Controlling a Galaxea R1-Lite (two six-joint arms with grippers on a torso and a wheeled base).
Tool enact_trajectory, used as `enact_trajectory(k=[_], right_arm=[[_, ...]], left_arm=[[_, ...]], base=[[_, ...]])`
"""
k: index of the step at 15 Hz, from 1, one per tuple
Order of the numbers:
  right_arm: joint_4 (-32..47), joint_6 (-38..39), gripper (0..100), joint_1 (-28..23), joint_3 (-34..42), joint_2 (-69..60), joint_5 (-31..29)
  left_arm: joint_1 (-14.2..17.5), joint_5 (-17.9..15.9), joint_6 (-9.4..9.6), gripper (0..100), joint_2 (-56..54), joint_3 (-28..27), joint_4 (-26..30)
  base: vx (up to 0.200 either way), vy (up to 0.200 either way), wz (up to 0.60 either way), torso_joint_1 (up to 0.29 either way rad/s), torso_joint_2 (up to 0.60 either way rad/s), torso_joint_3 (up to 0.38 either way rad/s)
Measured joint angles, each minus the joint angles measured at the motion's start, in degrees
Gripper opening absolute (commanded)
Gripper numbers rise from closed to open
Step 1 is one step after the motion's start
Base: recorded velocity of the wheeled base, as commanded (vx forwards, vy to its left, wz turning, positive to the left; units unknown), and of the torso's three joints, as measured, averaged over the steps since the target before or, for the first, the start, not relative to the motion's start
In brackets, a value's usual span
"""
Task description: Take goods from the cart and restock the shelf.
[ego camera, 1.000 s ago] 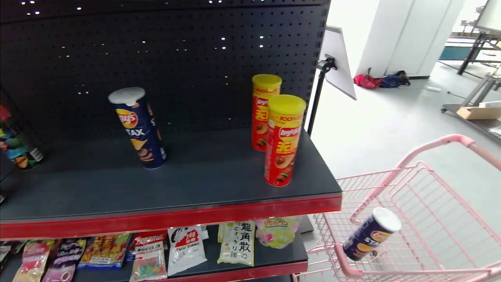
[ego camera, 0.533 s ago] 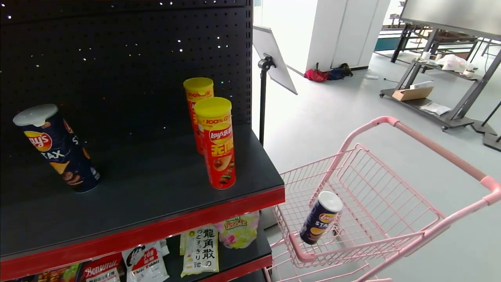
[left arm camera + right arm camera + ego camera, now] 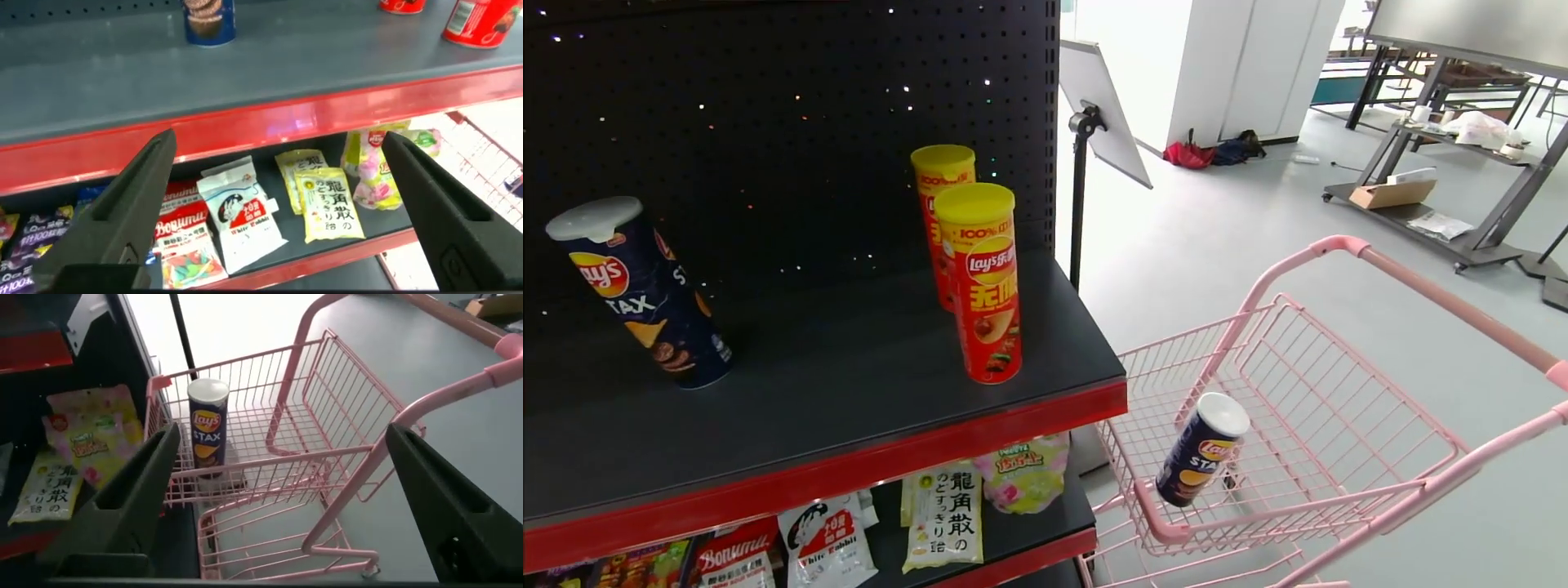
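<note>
My right claw is spread wide with nothing between its fingers. It points into the pink wire shopping cart. The left claw is just as wide and just as bare, and it faces the red front edge of the dark grey upper shelf board.

The dark blue cylindrical chip can with a white lid is the one item in the cart. It stands ahead of the right claw and well apart from it, outside the span of the fingers. From the head camera I see this can lid up in the basket corner nearest the shelf, and the cart is parked just beside the shelf's end.

A second dark blue can with a white lid stands on the upper board, toward my left. A red can with a yellow lid stands near the board's right end. Another red can stands right behind it.

The lower shelf holds flat snack bags:
- a pale yellow bag with dark characters
- a white bag with red print
- a green and pink bag at the end nearest the cart

Both blue cans carry a round red and yellow logo above white block letters. The red cans carry the same kind of logo above large yellow characters.
</note>
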Motion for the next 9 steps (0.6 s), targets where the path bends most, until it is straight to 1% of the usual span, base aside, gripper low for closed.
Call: enact_trajectory(k=[6, 9], right_arm=[[-0.02, 0.0, 100, -0.07, 0.0, 0.0, 0.02], [-0.05, 0.0, 100, -0.02, 0.0, 0.0, 0.02]], left_arm=[[-0.05, 0.02, 0.0, 100, 0.0, 0.0, -0.02], [-0.02, 0.02, 0.0, 100, 0.0, 0.0, -0.02]], base=[[0.0, 0.0, 0.0, -0.149, 0.38, 0.229], [0.0, 0.0, 0.0, -0.173, 0.48, 0.304]])
